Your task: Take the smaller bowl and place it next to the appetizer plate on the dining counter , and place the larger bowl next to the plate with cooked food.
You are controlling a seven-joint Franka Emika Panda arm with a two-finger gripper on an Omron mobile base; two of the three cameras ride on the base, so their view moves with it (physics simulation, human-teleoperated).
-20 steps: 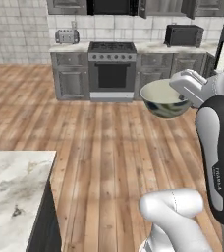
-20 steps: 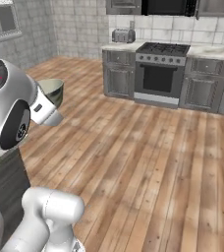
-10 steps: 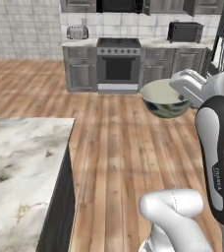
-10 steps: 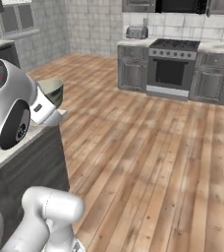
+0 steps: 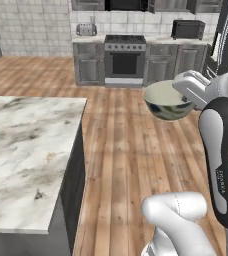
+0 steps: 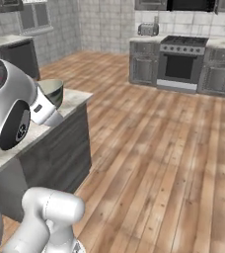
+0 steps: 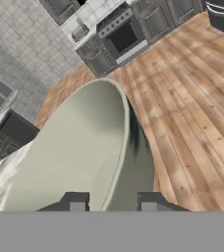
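Fingers (image 7: pixel 109 202) stay clenched on the smaller bowl's (image 5: pixel 167 100) rim, unchanged; the table (image 5: pixel 26 155) now fills more of the left base view beside it.

Two rear base views forward over shared stove (image 5: pixel 124 56) and floor; hand view close along the end effector (image 7: pixel 113 201).

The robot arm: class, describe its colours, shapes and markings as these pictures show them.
The arm has glossy white rounded shells with dark grey-black joint sections. One dark link bears small pale lettering, too small to read. The base is a white, bulbous pedestal. A round dark cap with small red marks shows in the right base view. The end effector has two small dark finger tips. No cables show.
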